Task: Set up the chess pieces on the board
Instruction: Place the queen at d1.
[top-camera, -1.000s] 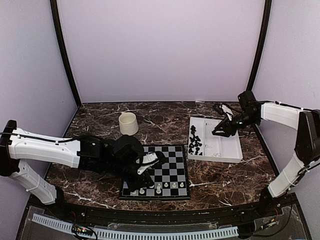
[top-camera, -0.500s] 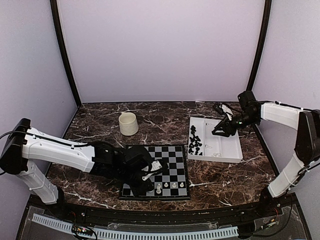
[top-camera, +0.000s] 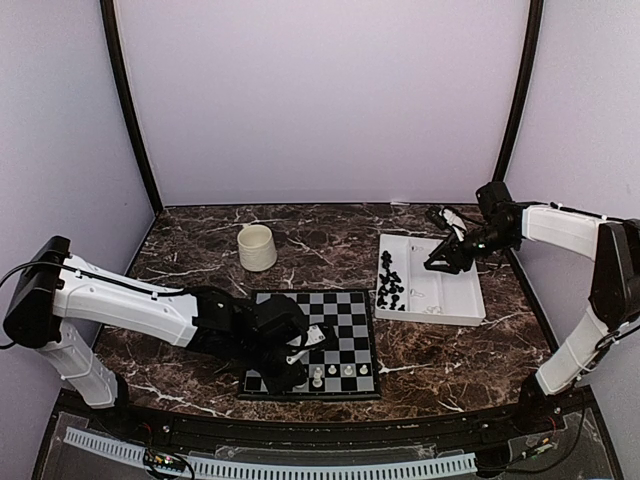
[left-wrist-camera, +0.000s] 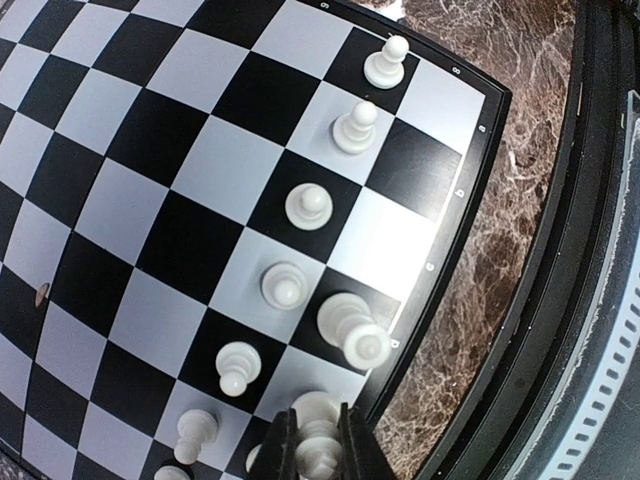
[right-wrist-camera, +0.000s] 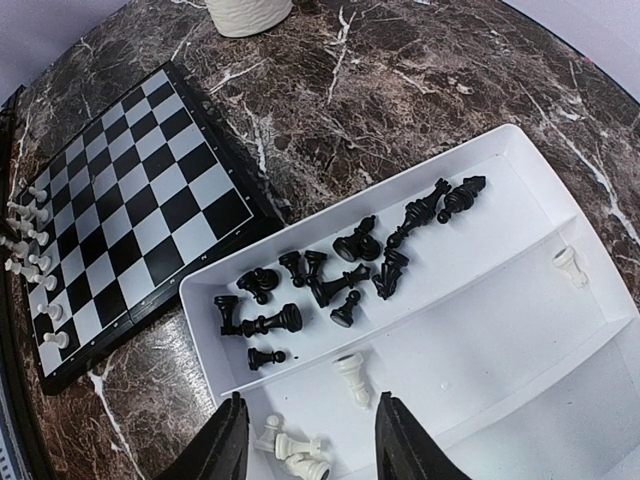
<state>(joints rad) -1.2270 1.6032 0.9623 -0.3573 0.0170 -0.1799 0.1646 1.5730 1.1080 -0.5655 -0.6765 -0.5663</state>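
Observation:
The board (top-camera: 345, 325) lies in front of the left arm, with several white chess pieces (left-wrist-camera: 309, 205) standing in a row on its near ranks. A taller white piece (left-wrist-camera: 355, 335) stands on the edge rank. My left gripper (left-wrist-camera: 316, 458) is shut on a white piece (left-wrist-camera: 318, 432) over an edge square of the board (left-wrist-camera: 180, 140), beside that taller piece. My right gripper (right-wrist-camera: 310, 440) hangs open above the white tray (right-wrist-camera: 600, 330), holding nothing. Black chess pieces (right-wrist-camera: 340, 265) lie tumbled in the tray's left compartment. A few white ones (right-wrist-camera: 352, 378) lie in the one to the right of it.
A cream cup (top-camera: 257, 247) stands on the marble table behind the board's left corner. The tray (top-camera: 455, 300) sits just right of the board. A black rail (left-wrist-camera: 590, 250) runs along the table's near edge, close to the board.
The left arm has swung in and brought its gripper down toward the board's near edge row. The right arm has stayed still.

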